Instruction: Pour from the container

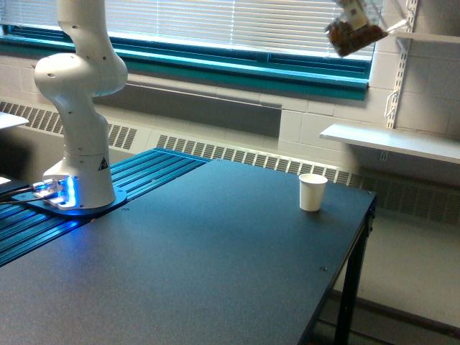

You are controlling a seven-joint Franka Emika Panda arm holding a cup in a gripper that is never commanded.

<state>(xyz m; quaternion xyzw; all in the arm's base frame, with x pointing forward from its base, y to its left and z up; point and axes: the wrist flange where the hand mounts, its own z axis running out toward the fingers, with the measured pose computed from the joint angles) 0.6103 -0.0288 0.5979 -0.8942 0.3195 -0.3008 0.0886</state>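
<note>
- Your container (353,34) sits at the very top of the exterior view, toward its right, tilted, with brown granular bits showing through the clear wall.
- It hangs high in front of the window blinds (215,25), well above the bench (215,259) and well apart from the white paper cup (312,192).
- The pincer itself is cut off by the top edge of the view, so you cannot tell how it is closed; only a pale part at the container's upper side shows.
- The white paper cup stands upright near the far edge of the bench, toward the exterior view's right, below the container and a little to its left.
- Risk: from this height, any tipping would likely scatter the bits past the cup's small mouth onto the bench or over its edge to the floor.
- Risk: the container is already tilted, so a quick swing could spill early.
- Risk: the wall shelf (392,141) and its bracket stand close on the exterior view's right; a wide sweep might strike them.
- The arm's base (77,180) stands well apart on the exterior view's left.
</note>
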